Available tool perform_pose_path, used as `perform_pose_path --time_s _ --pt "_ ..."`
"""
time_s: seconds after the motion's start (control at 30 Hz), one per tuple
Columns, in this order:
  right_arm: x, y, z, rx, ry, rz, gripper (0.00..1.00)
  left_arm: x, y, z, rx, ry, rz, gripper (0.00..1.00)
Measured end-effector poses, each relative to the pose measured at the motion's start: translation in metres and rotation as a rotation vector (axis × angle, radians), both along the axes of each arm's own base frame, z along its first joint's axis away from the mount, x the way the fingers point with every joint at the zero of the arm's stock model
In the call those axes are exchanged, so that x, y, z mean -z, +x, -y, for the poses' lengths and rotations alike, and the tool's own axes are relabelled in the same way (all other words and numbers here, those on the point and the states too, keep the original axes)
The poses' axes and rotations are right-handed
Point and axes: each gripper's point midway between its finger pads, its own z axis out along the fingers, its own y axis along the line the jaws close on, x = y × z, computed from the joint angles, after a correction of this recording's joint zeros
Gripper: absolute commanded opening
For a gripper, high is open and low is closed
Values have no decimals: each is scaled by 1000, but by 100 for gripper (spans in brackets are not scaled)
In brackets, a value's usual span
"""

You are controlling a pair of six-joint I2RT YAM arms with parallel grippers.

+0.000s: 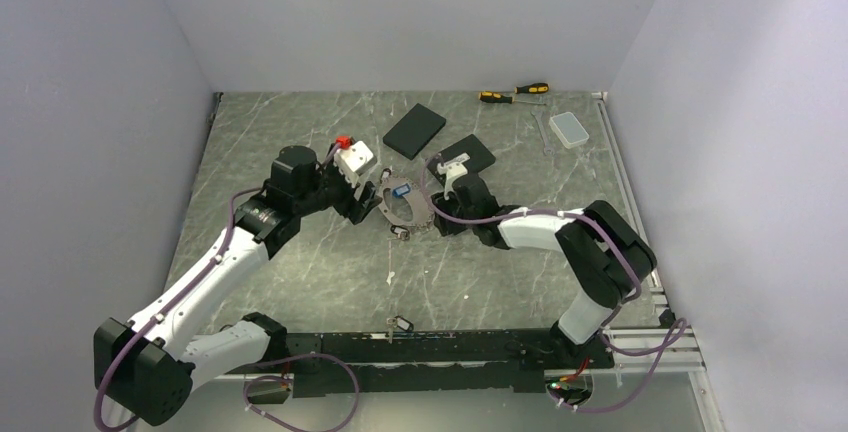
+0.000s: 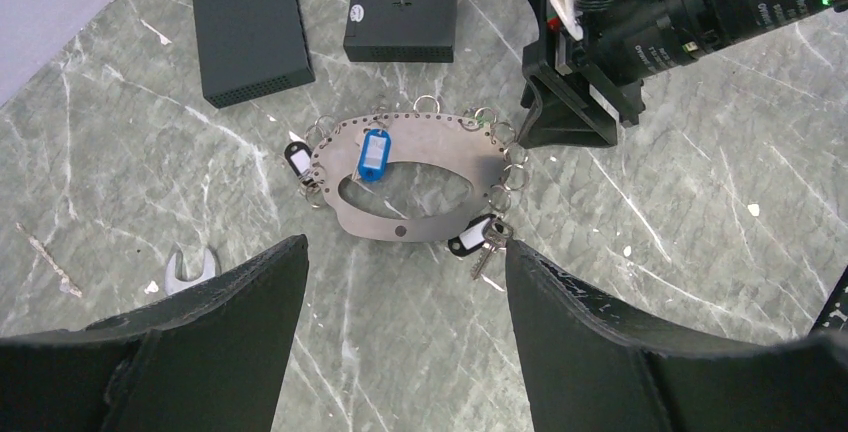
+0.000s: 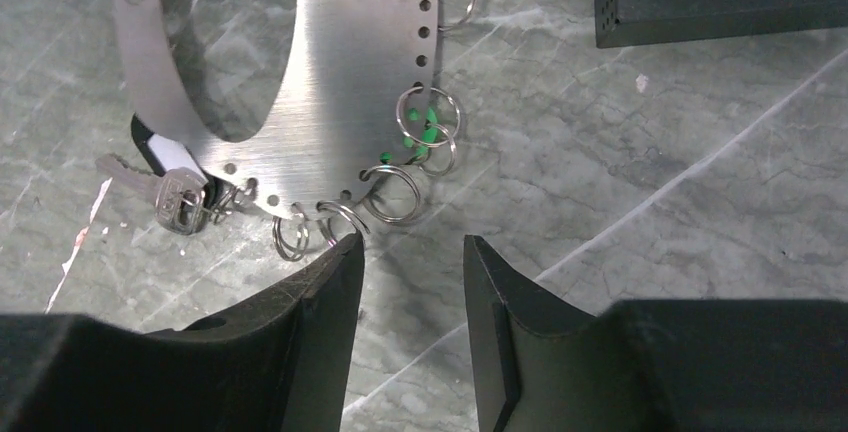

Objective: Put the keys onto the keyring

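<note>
The keyring [image 2: 440,147] lies flat on the table [image 2: 650,282], dead centre in the left wrist view. It is a thin oval of steel plate with small split rings [image 3: 395,192] threaded through holes along its rim. Judge it stiff, light and slick: it won't flex, but it will likely skate on the stone if you push it sideways.

A silver key [image 2: 485,242] hangs off the rim at 4 o'clock, a white-headed key [image 2: 297,160] at 9 o'clock, and a blue-headed key [image 2: 372,155] rests on the plate. One loose key [image 1: 400,323] sits by the base rail at 6 o'clock.

Your left gripper [image 2: 405,252] hovers to the left of the plate with its jaws wide apart and nothing between them. Your right gripper [image 3: 412,240] stands at the plate's 2 o'clock, jaws parted and empty, just short of the split rings.

Pinch the plate across its broad band, not the rings, which would probably swivel. Take each key by its plastic head, since the blade is thin and slippery.
</note>
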Motion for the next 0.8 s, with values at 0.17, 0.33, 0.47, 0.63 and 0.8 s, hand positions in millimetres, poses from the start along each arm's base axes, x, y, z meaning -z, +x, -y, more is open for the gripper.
perform_pose_path --time_s 0.17,0.33,0.47,0.63,0.8 --pt "5 3 -2 3 39 -36 41 0 0 0 1 0 0 77" --pt "3 5 -6 5 81 -50 42 0 0 0 -2 2 1 77" --pt "-1 11 -3 30 144 -66 45 0 0 0 -2 3 1 77" --pt "-3 16 7 69 188 -85 46 0 0 1 -1 3 1 77" --pt "-9 15 0 61 235 -93 46 0 0 1 -1 3 1 77"
